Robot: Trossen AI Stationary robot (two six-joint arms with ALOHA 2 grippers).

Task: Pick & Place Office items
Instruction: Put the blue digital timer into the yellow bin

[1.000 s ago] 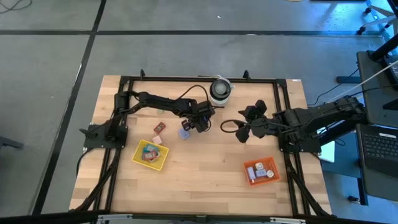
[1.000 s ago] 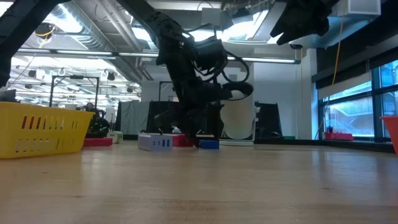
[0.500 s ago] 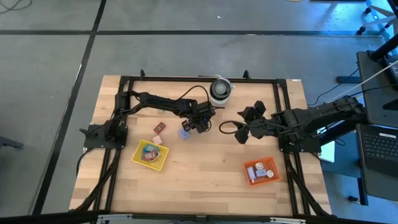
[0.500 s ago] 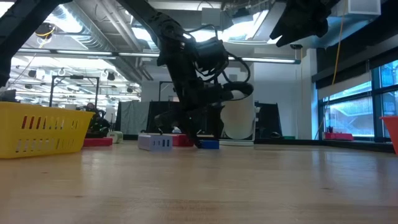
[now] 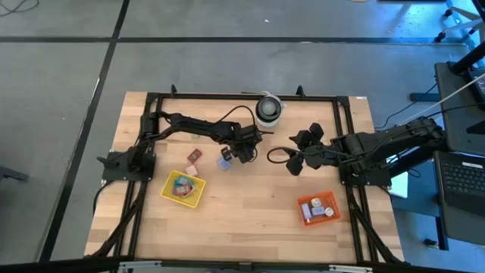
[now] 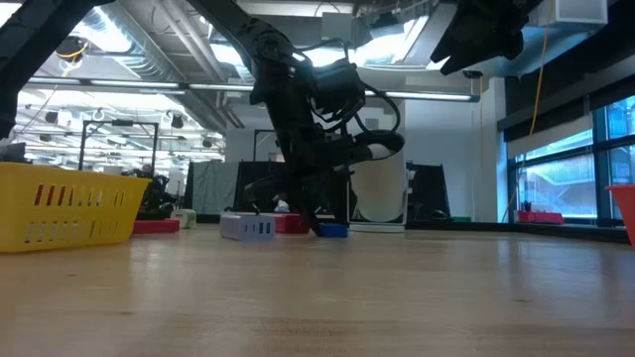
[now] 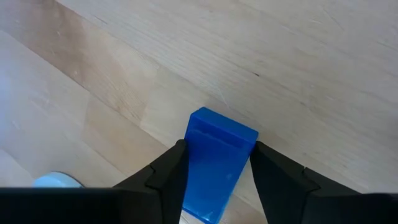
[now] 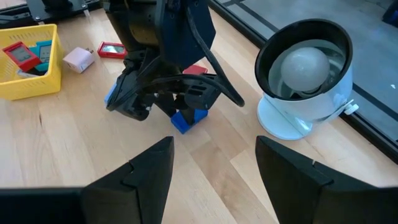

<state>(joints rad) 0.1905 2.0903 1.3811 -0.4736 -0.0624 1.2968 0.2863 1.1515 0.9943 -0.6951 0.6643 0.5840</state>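
The left gripper (image 7: 214, 168) has its jaws pinching a blue block (image 7: 217, 162) lying on the wooden surface (image 7: 298, 68) near the white lamp (image 5: 268, 111). The grip looks shallow, so the block could slip or twist when lifted. The right gripper (image 8: 211, 165) hovers nearby, jaws spread.

The blue block (image 7: 217, 162) runs off the left wrist picture's lower edge between the fingers (image 7: 166, 180); tray contents (image 5: 182, 188) too small to tell.

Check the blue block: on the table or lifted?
On the table. The blue block rests on the wood between the left end effector's fingers.
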